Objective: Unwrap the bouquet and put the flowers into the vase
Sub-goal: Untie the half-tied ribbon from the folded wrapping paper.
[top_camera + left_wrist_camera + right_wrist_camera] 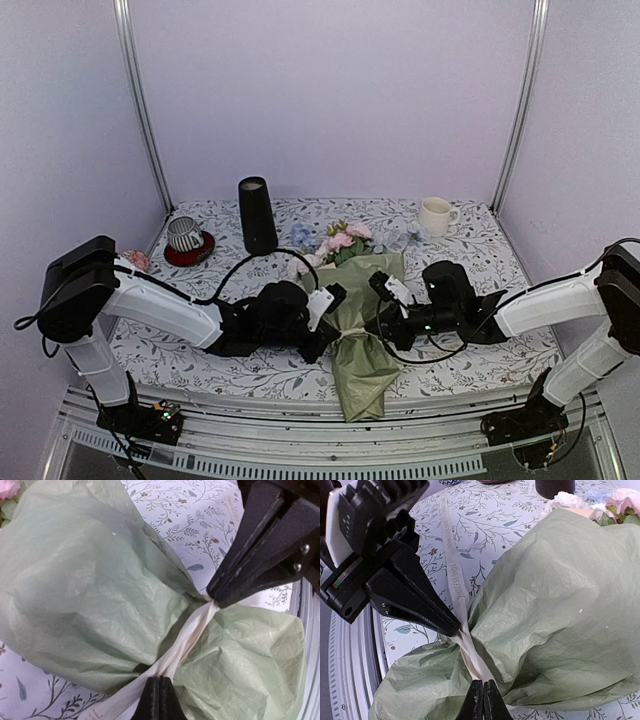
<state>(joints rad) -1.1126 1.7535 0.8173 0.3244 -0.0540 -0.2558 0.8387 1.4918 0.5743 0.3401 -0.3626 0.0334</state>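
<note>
The patterned counter is filling the middle of the overhead frame. The bouquet is lying at lower centre, its sage paper tail pointing to the bottom edge and its flowers pointing toward the back. The vase is standing upright, up and left of centre, well apart from the bouquet. The left claw and right claw are each pinching tight on the cream ribbon at the paper's waist, from opposite sides.

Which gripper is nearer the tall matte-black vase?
Left. Left gripper pinches the cream ribbon on the black vase's side of the sage-green bouquet; right gripper pinches it opposite.
</note>
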